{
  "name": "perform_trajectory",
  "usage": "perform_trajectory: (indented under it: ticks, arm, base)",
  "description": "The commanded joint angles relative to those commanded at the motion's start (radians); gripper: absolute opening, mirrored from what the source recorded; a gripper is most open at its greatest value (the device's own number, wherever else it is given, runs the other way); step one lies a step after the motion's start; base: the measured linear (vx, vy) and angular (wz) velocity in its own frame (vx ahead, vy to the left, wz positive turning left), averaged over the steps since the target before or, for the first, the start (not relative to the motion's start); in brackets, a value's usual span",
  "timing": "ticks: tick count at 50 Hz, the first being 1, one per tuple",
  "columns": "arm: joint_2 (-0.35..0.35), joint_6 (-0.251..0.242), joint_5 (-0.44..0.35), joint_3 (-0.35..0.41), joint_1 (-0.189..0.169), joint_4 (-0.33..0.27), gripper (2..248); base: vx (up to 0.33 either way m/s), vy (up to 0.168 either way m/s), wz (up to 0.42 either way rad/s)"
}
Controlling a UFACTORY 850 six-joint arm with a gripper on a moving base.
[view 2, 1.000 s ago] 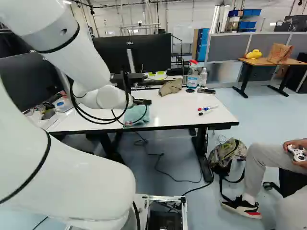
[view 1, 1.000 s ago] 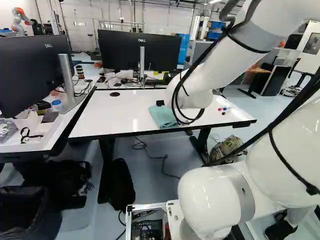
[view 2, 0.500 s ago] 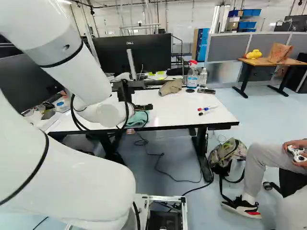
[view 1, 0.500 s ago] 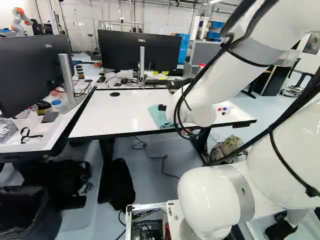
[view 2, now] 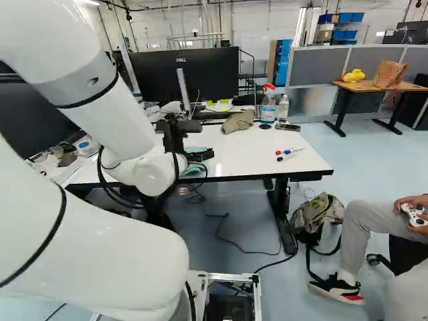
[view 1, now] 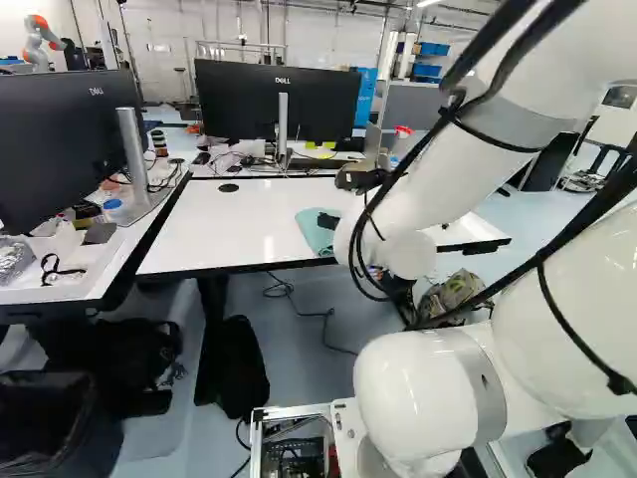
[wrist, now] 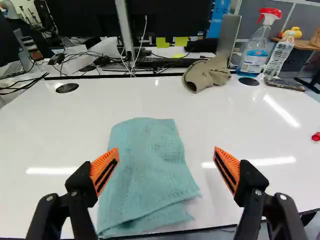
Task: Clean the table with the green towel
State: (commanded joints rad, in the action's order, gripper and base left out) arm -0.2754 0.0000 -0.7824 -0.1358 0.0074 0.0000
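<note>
The gripper (view 2: 200,155) is over the near part of the white table (view 2: 247,150), in front of the towel in the right base view; in the left base view its dark tip overlaps the towel (view 1: 315,231). Seen from the wrist, the gripper (wrist: 166,160) is open, its orange pads wide apart with nothing gripped. The blue-green towel (wrist: 145,170) lies folded flat on the tabletop (wrist: 240,120), ahead of and between the fingers, more toward one finger. One of its ends reaches close to the table's near edge.
Along the table's far side are a brown cloth (wrist: 207,74), a spray bottle (wrist: 256,47), a clear bottle (wrist: 278,57) and a dark phone-like object (wrist: 284,84). Markers (view 2: 287,154) lie near its right end. Monitors (view 1: 279,100) stand behind. A backpack (view 2: 315,217) rests on the floor.
The wrist and gripper have moved and turned slightly, at about the same height, over the near part of the table. The base, the towel and the other objects have stayed where they were.
</note>
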Motion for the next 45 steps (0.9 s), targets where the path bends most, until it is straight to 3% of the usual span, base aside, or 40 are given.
perform_trajectory:
  ticks: [22, 45]
  arm:
    - [-0.003, 0.000, -0.072, 0.039, -0.006, 0.000, 247]
    - [-0.004, 0.000, -0.090, 0.049, -0.007, 0.000, 247]
  base:
    - [0.000, 0.000, 0.000]
    - [0.000, 0.000, 0.000]
